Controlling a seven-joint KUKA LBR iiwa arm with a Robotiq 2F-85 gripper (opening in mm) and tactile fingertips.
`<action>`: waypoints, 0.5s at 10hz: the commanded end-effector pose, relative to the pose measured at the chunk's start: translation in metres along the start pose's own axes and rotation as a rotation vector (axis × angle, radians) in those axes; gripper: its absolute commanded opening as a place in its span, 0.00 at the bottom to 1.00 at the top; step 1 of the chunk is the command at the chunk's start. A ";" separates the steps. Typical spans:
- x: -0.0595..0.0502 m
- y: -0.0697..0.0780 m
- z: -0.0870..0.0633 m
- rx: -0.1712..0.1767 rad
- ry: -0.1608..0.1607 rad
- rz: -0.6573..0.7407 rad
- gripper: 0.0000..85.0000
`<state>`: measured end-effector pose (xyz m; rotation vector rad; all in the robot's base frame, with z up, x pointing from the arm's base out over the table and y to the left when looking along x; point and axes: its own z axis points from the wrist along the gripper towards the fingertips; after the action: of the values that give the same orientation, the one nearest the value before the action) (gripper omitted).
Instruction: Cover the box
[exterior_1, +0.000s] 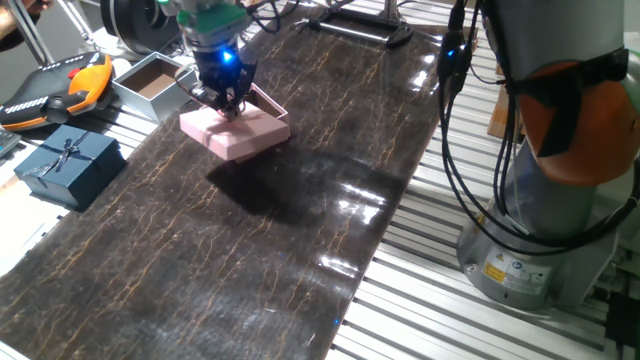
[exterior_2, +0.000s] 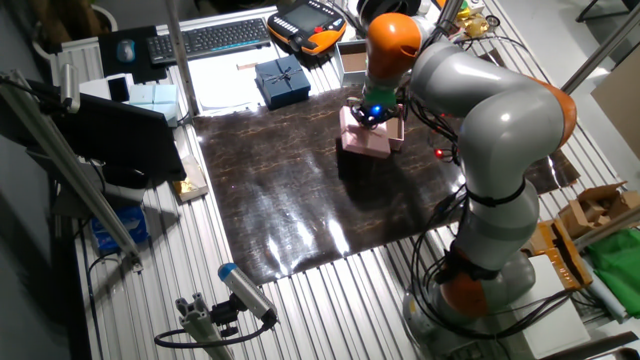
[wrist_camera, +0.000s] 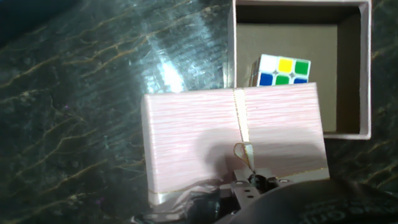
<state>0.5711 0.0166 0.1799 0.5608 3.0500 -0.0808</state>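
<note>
The pale pink lid (exterior_1: 235, 133) with a thin bow mark hangs tilted just above the dark mat and casts a shadow on it. My gripper (exterior_1: 228, 100) is shut on its bow from above. The open pink box (exterior_1: 272, 104) stands right behind the lid, partly hidden by it. In the hand view the lid (wrist_camera: 233, 140) overlaps the box's near left corner. The box (wrist_camera: 365, 74) has a dark inside and holds a colour cube (wrist_camera: 283, 70). In the other fixed view the lid (exterior_2: 364, 141) sits left of the box (exterior_2: 398, 128), below the gripper (exterior_2: 372, 115).
A grey box with a brown inside (exterior_1: 150, 85) and a dark blue box with a bow (exterior_1: 68, 165) stand left of the mat. An orange pendant (exterior_1: 60, 85) lies at the far left. The arm's base (exterior_1: 560, 200) and cables (exterior_1: 455, 150) fill the right.
</note>
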 end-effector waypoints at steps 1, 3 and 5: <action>-0.003 -0.009 0.000 0.010 -0.012 -0.003 0.01; -0.012 -0.029 0.003 0.031 -0.032 0.051 0.01; -0.020 -0.044 0.008 0.032 -0.036 0.129 0.01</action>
<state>0.5753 -0.0329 0.1746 0.7302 2.9783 -0.1376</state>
